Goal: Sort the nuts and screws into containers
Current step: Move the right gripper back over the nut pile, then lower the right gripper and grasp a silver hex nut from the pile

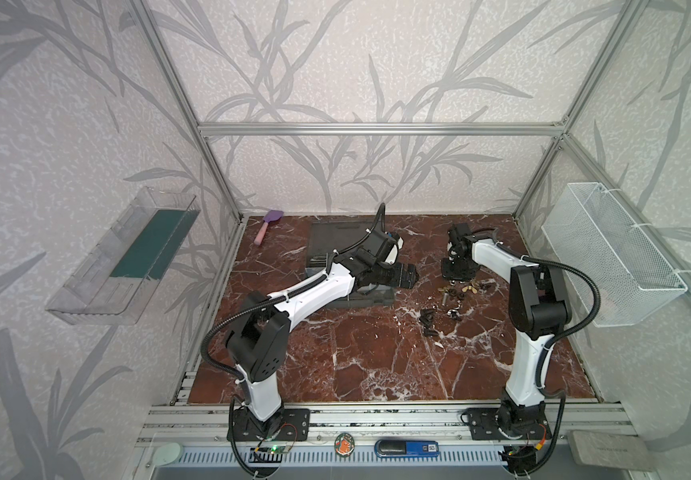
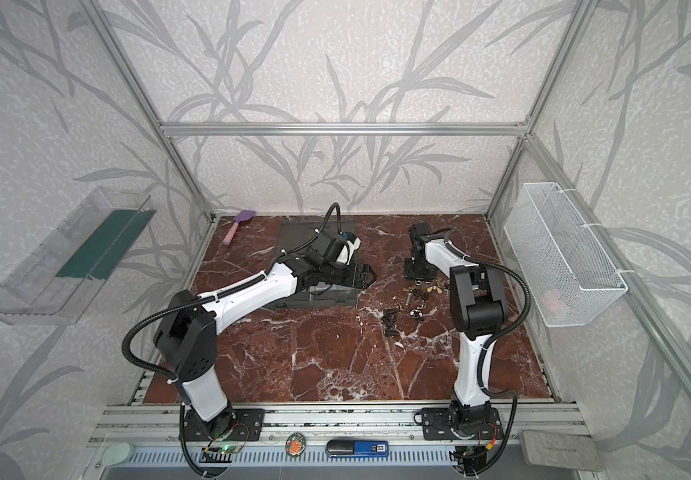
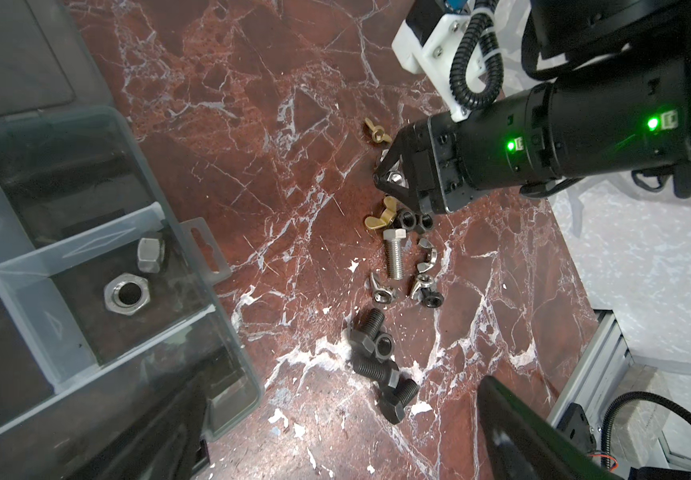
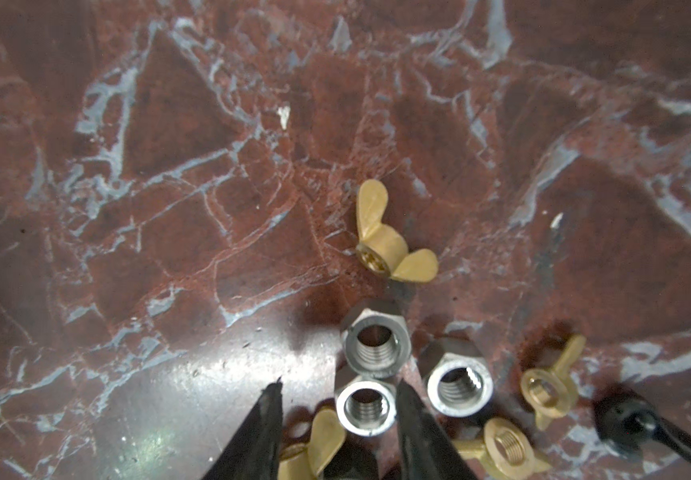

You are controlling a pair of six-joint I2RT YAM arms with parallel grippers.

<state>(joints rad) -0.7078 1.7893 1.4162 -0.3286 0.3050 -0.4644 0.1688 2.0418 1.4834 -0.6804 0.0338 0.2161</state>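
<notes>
Progress judged early. The organizer case [image 3: 231, 345] lies open on the surface [image 3: 252, 166], partly under the left tool [image 1: 407, 275]. The compartment [image 3: 86, 266] nearest that tool holds two silver hex nuts [image 3: 128, 294], one flat and one on edge. The other compartments seen from the left wrist look empty, though the arm hides part of the case. Left tool: jaws spread wide, nothing between them, hanging over the case edge that faces the loose pile. Right tool [image 4: 337, 395]: jaws part open, tips down at the surface, straddling a silver hex nut [image 4: 366, 405]. One finger [image 4: 418, 428] is against it or nearly so. On the other side there is a clear gap, with the wing of a brass wing nut [image 4: 319, 440] lying in it. Judged not yet gripped. Just beyond the tips sits a second silver nut [image 4: 377, 345], and past that another brass wing nut [image 4: 381, 245]. Outside the touching finger lie a third silver nut [image 4: 458, 386], two more brass wing nuts and a black piece I cannot name. Nearer the arm bases than the right tool are black hex nuts [image 3: 408, 218], a silver bolt [image 3: 393, 253], silver wing nuts [image 3: 379, 291] and black bolts [image 3: 377, 370]. All of these lie unsorted, so nearly the whole job is left, including every screw and wing nut.
</notes>
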